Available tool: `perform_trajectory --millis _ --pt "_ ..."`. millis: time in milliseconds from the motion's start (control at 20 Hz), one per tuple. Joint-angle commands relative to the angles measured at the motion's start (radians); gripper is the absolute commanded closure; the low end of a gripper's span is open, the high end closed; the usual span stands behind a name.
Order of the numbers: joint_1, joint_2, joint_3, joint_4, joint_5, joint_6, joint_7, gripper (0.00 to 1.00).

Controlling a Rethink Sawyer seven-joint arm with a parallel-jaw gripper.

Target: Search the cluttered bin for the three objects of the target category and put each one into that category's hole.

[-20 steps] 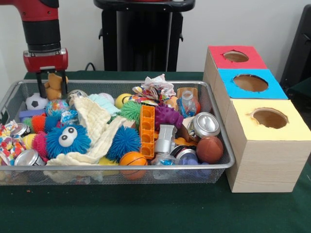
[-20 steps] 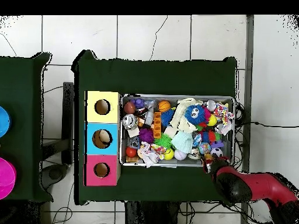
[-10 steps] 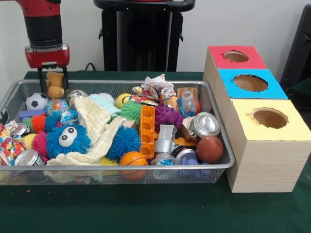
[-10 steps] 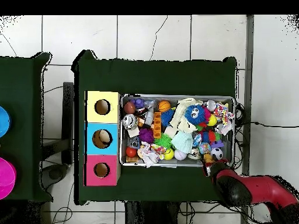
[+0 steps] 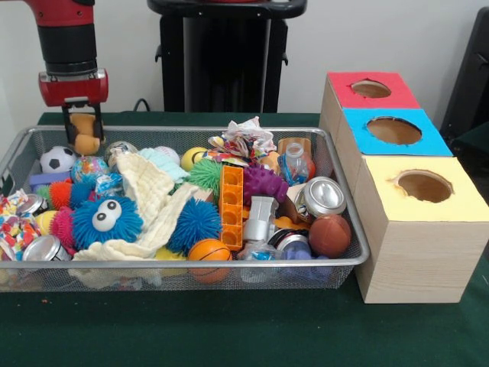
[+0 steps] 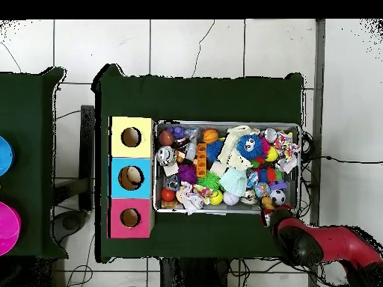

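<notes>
My gripper (image 5: pixel 84 134) hangs over the far left corner of the wire mesh bin (image 5: pixel 183 274) and is shut on a tan teddy bear (image 5: pixel 85 131), held just above the bin's rim. In the overhead view the gripper (image 6: pixel 267 211) sits at the bin's (image 6: pixel 226 125) lower right corner, and the bear (image 6: pixel 266 202) shows at its tip. The red-surround hole (image 5: pixel 370 89) is the farthest of three on the wood box; in the overhead view the red hole (image 6: pixel 130 218) is the lowest. I see no tiger or pale plush among the clutter.
The bin holds blue, green, orange and purple puffer balls (image 5: pixel 107 219), a soccer ball (image 5: pixel 56 159), a basketball (image 5: pixel 208 254), cans (image 5: pixel 324 196), a cream cloth (image 5: pixel 149 187) and an orange block (image 5: pixel 231 206). The blue hole (image 5: pixel 393 130) and yellow hole (image 5: pixel 424 186) lie nearer the camera.
The gripper has barely moved and is still at the bin's far left corner with the teddy bear.
</notes>
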Motion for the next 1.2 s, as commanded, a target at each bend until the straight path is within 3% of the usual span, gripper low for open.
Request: perform_trajectory --millis 50,500,600,800,1200 --pt "0.006 0.038 -0.065 -0.012 -0.067 0.018 -0.066 1.0" --pt "0.015 0.037 -0.057 -0.01 -0.06 0.006 -0.055 1.0" --pt "0.046 0.009 -0.051 0.0 -0.046 0.0 -0.026 1.0" --pt "0.117 -0.043 -0.026 -0.003 0.018 0.044 0.003 1.0" --pt "0.2 -0.085 -0.004 -0.052 0.149 0.158 -0.032 1.0"
